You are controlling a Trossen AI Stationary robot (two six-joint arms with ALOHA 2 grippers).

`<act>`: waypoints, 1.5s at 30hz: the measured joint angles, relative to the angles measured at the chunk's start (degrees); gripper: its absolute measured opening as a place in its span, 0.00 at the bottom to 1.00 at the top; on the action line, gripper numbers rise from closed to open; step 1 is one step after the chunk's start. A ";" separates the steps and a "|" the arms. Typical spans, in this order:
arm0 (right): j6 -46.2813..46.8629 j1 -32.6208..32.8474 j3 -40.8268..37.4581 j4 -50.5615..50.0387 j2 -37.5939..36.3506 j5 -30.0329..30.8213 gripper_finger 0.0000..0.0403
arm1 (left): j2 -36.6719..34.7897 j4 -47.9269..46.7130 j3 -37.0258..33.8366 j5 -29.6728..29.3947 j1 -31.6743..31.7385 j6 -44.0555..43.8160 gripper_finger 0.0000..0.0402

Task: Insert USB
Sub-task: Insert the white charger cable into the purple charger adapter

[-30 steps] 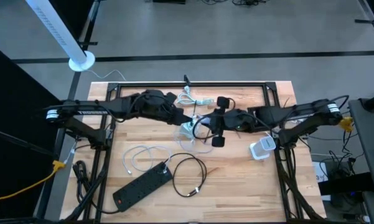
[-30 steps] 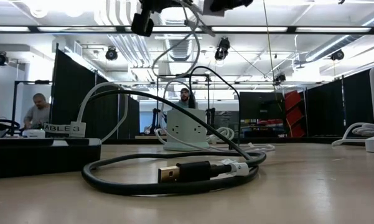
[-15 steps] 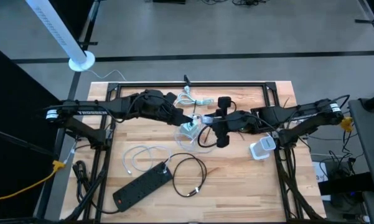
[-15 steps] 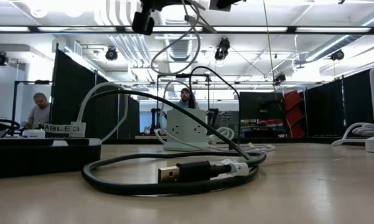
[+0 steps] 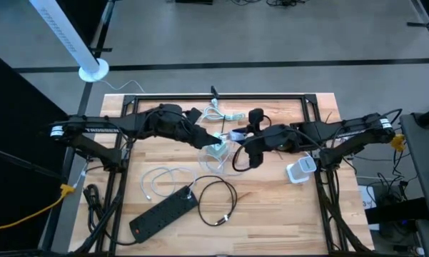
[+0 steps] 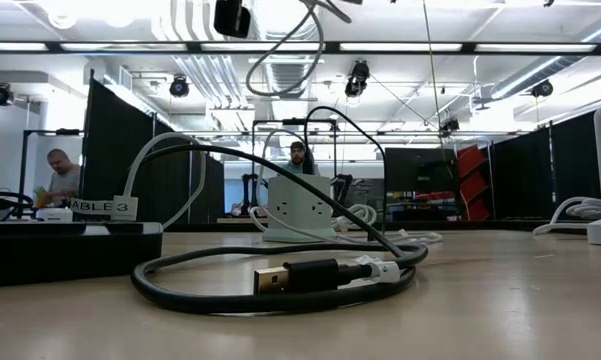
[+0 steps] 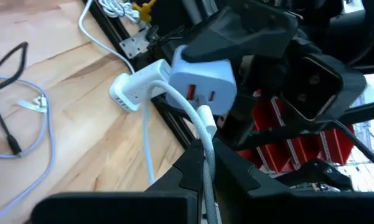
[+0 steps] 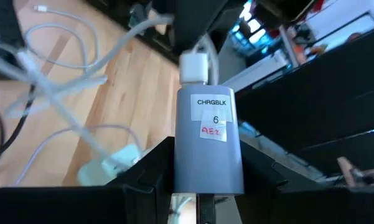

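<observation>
My right gripper [image 8: 206, 177] is shut on a grey-blue charger block [image 8: 208, 140] labelled "CHRGBLK 6". The block shows in the left wrist view [image 7: 202, 78], with red ports facing my left gripper [image 7: 205, 163]. That gripper is shut on a white braided USB cable [image 7: 206, 134]. The cable's white plug [image 7: 203, 115] stands at the block's port face [image 8: 193, 67]; whether it is in a port, I cannot tell. Both grippers meet above the table's middle, left gripper [image 5: 213, 138] and right gripper [image 5: 237, 138]. The cable hangs below them in a loop [image 6: 285, 70]. My left gripper pinches the white cable just behind its plug [image 7: 206, 140] between its two fingers [image 7: 187, 169]. The cable runs along the fingers, with the plug sticking out ahead, lifted clear of the table. My right gripper pinches the block by its two long sides [image 8: 182, 158] between the fingers [image 8: 150, 171]. The port end points away from the fingers, toward my left gripper. The block is lifted clear of the table.
On the table lie a pale green charging hub [image 5: 215, 149], a white charger [image 5: 300, 170] near the right edge, a black power strip [image 5: 164, 213], a coiled black USB cable [image 6: 272, 278], a loose white cable [image 5: 157, 178] and more white cables [image 5: 221, 111] at the far edge.
Both grippers have risen, along with the hanging cable loop; in the low view the right gripper has left the picture's top. The right gripper has also turned somewhat. Neither hold has changed.
</observation>
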 joint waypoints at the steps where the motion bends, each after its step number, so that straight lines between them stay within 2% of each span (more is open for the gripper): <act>1: -0.25 -0.01 0.00 0.48 0.06 -0.23 0.29 | -0.02 0.09 0.00 0.02 -0.01 -0.08 0.03; 12: -0.63 0.13 0.00 1.42 0.26 -0.92 0.29 | -0.58 0.48 -0.04 -0.78 0.51 0.46 0.03; 18: -1.10 0.13 0.00 1.40 -0.34 1.14 0.29 | -2.57 1.11 -0.09 -0.79 0.54 0.76 0.03; 22: -2.07 0.14 0.00 2.72 -0.66 1.09 0.29 | -3.88 1.35 -0.09 1.49 0.50 2.40 0.03; 30: -4.12 0.29 -0.02 9.86 -0.77 -3.02 0.29 | -4.73 1.88 -0.07 3.79 0.13 3.89 0.03; 45: -4.74 0.79 -0.04 10.01 -1.38 -3.49 0.29 | -4.77 2.54 -0.07 3.61 0.13 3.67 0.03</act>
